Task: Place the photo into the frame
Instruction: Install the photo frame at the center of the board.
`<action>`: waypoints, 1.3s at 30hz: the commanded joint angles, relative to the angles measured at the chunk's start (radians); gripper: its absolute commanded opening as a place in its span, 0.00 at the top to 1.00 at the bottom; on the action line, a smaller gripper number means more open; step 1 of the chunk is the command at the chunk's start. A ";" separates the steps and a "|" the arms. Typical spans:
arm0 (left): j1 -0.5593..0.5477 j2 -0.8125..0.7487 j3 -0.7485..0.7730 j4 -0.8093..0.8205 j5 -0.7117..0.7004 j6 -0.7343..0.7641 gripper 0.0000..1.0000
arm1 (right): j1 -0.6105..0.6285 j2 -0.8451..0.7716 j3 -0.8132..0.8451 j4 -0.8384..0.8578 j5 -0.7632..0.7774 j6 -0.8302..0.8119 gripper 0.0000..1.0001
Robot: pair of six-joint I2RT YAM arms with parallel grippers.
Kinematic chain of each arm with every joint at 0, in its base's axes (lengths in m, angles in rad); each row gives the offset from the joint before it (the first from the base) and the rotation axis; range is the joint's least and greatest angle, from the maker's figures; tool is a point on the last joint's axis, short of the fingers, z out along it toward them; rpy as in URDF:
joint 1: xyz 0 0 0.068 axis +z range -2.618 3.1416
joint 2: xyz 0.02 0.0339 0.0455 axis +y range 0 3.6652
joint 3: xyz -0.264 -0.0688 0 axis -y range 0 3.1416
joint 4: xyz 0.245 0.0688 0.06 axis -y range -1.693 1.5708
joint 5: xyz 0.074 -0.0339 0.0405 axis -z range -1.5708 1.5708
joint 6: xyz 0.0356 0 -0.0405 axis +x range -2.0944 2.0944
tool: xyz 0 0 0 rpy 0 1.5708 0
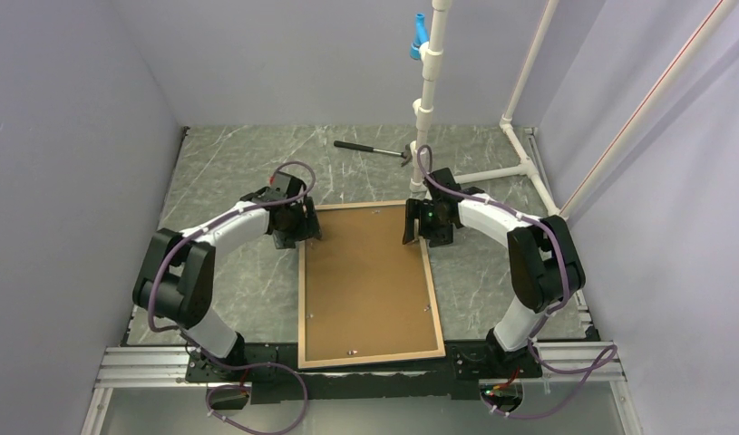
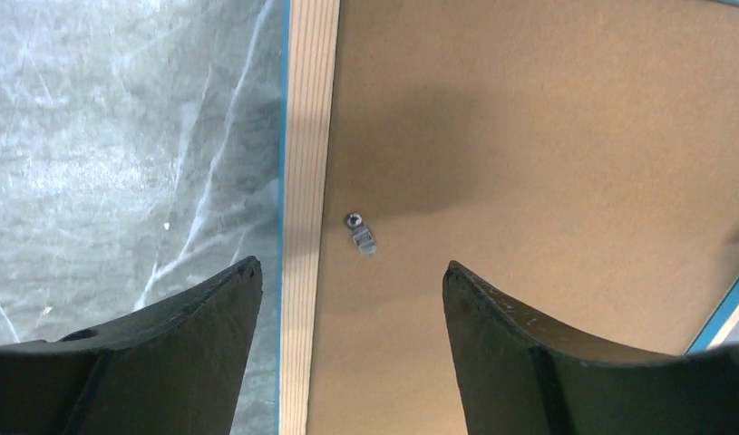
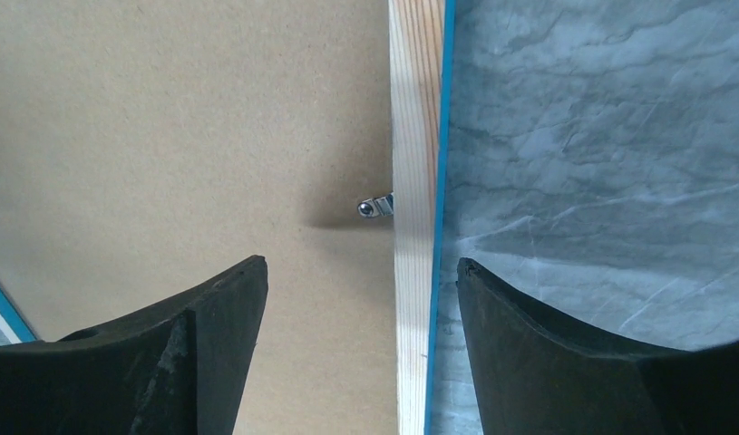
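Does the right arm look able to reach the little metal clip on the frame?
Probably yes: its open claw hovers right by the clip on the frame, with nothing in between.

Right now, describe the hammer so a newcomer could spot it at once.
Start at the grey marble-patterned table and go toward its far edge, past the frame lying back-up. There, at the foot of the white pipe post, lies the hammer: small, dark-handled, the only loose tool.

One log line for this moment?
frame: back up, backing board in | left hand: open over left rail | right hand: open over right rail
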 commanded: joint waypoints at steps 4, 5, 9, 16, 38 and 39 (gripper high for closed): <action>-0.028 0.107 0.092 -0.037 -0.096 0.013 0.27 | -0.002 -0.014 -0.030 0.047 -0.042 0.004 0.22; -0.034 0.119 0.096 -0.043 -0.109 0.009 0.28 | -0.001 -0.013 -0.029 0.045 -0.040 0.003 0.22; -0.054 0.157 0.106 -0.068 -0.150 -0.001 0.33 | -0.002 -0.016 -0.033 0.044 -0.037 0.002 0.22; -0.067 0.157 0.071 -0.045 -0.141 0.001 0.82 | -0.002 -0.015 -0.027 0.038 -0.035 0.001 0.22; -0.067 -0.038 0.024 -0.075 -0.083 0.019 0.31 | -0.031 -0.126 -0.043 -0.011 -0.022 -0.014 0.14; -0.067 -0.053 0.007 -0.071 -0.072 0.020 0.30 | -0.035 -0.137 -0.048 -0.012 -0.026 -0.014 0.14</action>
